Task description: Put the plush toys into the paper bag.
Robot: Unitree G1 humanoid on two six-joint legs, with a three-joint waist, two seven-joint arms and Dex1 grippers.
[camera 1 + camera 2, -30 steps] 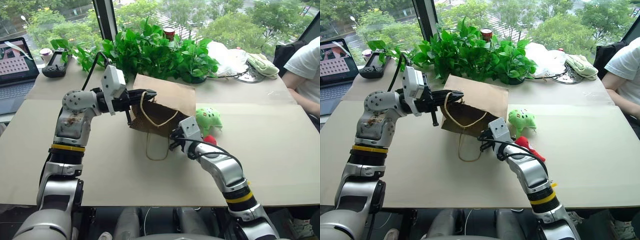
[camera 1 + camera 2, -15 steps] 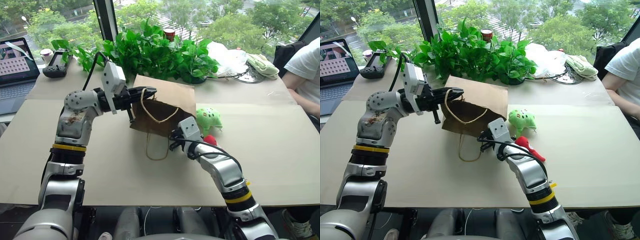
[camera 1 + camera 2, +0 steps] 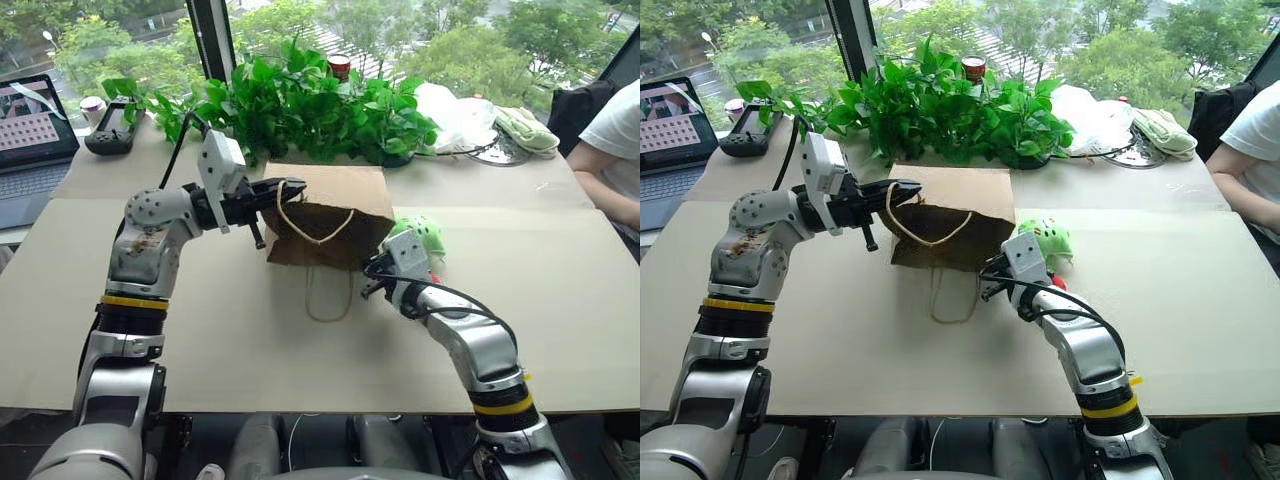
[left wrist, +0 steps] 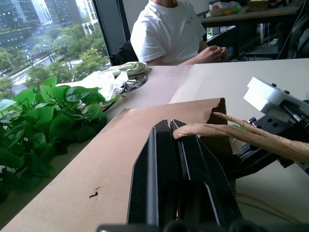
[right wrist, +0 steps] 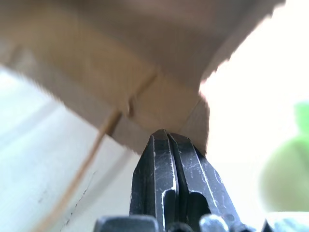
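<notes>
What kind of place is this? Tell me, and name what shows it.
Probably an office or lab by a high window: a laptop on the table, a row of potted plants along the glass with treetops outside, and a seated person at the table's end.

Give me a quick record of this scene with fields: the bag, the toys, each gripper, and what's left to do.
paper bag: lying on the table, mouth held open
left gripper: jaws shut on a twine handle
right gripper: jaws shut on the bag's lower right corner
green plush toy: on the table, right of the bag, outside it
red plush toy: mostly hidden behind the right gripper
remaining: both toys not yet in the bag
</notes>
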